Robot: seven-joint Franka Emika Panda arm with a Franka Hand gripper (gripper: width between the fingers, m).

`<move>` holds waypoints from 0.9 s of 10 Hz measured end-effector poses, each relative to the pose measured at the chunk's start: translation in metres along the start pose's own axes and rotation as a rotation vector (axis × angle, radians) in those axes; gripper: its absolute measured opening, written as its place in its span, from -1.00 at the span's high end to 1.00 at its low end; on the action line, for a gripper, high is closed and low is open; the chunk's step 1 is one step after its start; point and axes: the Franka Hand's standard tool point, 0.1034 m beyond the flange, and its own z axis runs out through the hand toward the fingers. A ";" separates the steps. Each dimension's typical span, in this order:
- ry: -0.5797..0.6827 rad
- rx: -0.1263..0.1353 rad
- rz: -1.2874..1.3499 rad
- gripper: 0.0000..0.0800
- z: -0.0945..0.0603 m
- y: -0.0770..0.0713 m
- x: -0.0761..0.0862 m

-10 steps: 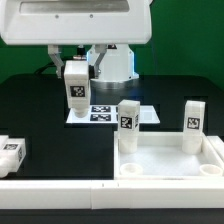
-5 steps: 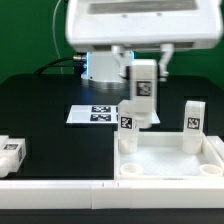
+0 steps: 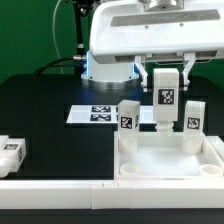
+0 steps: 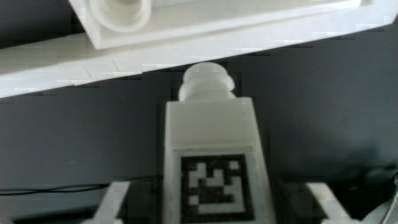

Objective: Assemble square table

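Observation:
The white square tabletop (image 3: 170,163) lies rim up at the exterior view's lower right. It also shows in the wrist view (image 4: 196,40). Two white tagged legs stand upright at its back corners, one on the left (image 3: 128,120) and one on the right (image 3: 193,125). My gripper (image 3: 165,85) is shut on a third tagged leg (image 3: 165,100) and holds it upright in the air nearer the exterior camera than those two, in front of the tabletop. In the wrist view this leg (image 4: 214,150) points its rounded end toward the tabletop. A fourth leg (image 3: 10,155) lies at the left.
The marker board (image 3: 100,113) lies flat on the black table behind the tabletop. A long white bar (image 3: 60,190) runs along the front edge. The arm's white base (image 3: 110,65) stands at the back.
My gripper has carried the leg from well in front of the marker board toward the exterior view's right, to a spot in front of the tabletop and its front bar.

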 end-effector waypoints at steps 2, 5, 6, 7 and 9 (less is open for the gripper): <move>-0.055 0.033 -0.080 0.29 0.009 -0.051 -0.018; -0.070 0.024 -0.132 0.29 0.021 -0.063 -0.020; -0.070 0.024 -0.131 0.29 0.021 -0.063 -0.020; -0.071 0.023 -0.132 0.29 0.022 -0.063 -0.020; -0.072 0.018 -0.130 0.29 0.025 -0.060 -0.023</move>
